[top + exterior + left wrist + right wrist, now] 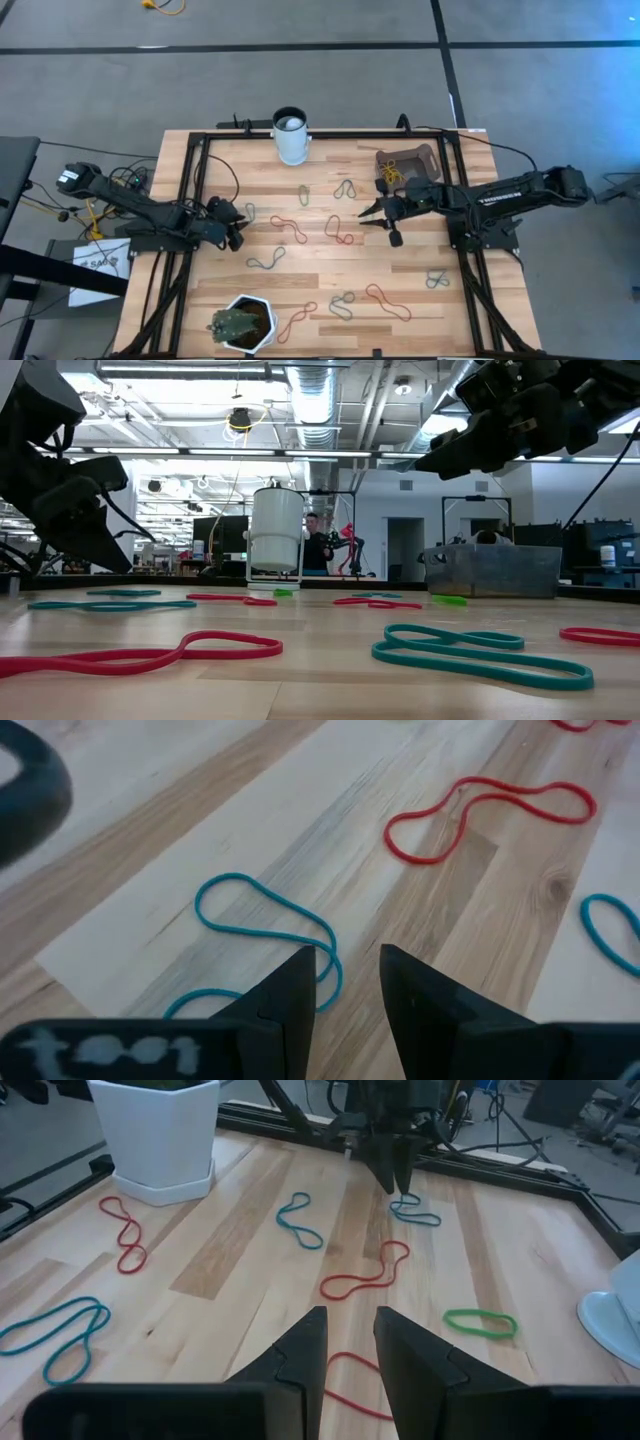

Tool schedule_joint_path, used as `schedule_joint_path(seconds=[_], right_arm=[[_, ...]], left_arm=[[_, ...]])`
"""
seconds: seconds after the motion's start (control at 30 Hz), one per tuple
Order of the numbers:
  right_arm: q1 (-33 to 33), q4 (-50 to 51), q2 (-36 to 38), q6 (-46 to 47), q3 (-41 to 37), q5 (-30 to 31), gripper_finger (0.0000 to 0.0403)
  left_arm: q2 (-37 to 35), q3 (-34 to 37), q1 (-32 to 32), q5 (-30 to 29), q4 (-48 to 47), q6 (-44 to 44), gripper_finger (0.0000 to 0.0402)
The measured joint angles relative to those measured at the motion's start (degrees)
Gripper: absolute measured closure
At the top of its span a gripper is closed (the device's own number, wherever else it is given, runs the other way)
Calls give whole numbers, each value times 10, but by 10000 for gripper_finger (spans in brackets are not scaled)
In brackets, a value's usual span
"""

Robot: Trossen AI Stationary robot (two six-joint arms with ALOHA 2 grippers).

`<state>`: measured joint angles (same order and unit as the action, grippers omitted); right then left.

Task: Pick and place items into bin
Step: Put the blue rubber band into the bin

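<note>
Wooden planks fill our table, and we start at its left side, where the left gripper hangs low with its two dark fingers a narrow gap apart and nothing between them. Just beyond those fingers we see a teal band lying flat, and a red band farther out. Near the front edge on this side sits a white hexagonal plant pot, with another red loop just beside it.

Moving to the middle — rubber bands are scattered loose over the wood: a green one, a red twisted one, a teal one. At the far edge a white cup stands upright.

On to the right — the right gripper hovers above the table, fingers slightly parted and empty, a red band on the wood below them. Just behind it the dark bin rests near the far right corner, with yellowish bands already lying inside. One more teal band sits near the right rail.
</note>
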<state>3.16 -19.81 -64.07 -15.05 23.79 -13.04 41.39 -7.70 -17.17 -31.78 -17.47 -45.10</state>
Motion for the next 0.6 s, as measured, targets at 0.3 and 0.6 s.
schedule_joint_path(seconds=[0.3, 0.6], right_arm=[[0, 0, 0, -1, 0, 0, 321], [0, 0, 0, -6, 0, 0, 321]], left_arm=[[0, 0, 4, 4, 6, 72, 299], [0, 0, 122, 120, 28, 96, 299]])
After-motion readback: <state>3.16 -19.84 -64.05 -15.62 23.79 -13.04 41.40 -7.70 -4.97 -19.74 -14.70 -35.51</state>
